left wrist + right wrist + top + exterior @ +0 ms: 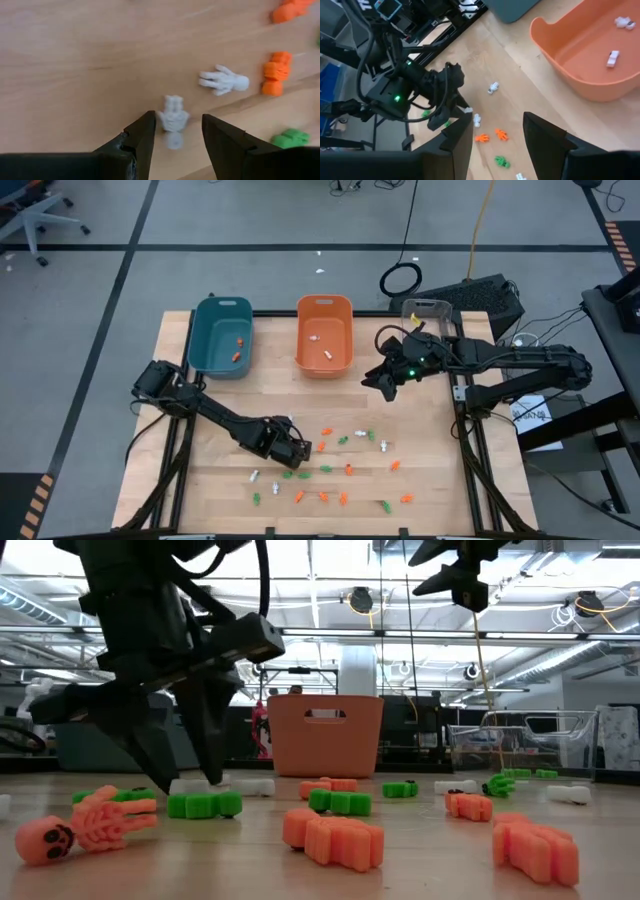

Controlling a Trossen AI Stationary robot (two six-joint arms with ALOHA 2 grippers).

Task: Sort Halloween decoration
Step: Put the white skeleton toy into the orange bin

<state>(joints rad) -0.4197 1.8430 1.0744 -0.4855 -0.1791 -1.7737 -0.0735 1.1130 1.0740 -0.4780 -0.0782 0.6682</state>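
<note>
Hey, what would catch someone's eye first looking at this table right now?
Tiny orange, green and white trinkets scatter the table's near half. The left claw hangs open over a white skeleton. Behind sit a teal bin and an orange bin, the right claw raised beside it.

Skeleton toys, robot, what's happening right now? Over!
Left gripper open, low over a white skeleton. Right gripper open, empty, raised beside orange bin. Trinkets scattered on table; nothing blocking.

white trinket point(173, 120) blurred between end effector fingers, orange trinket point(292, 10) cropped
</note>
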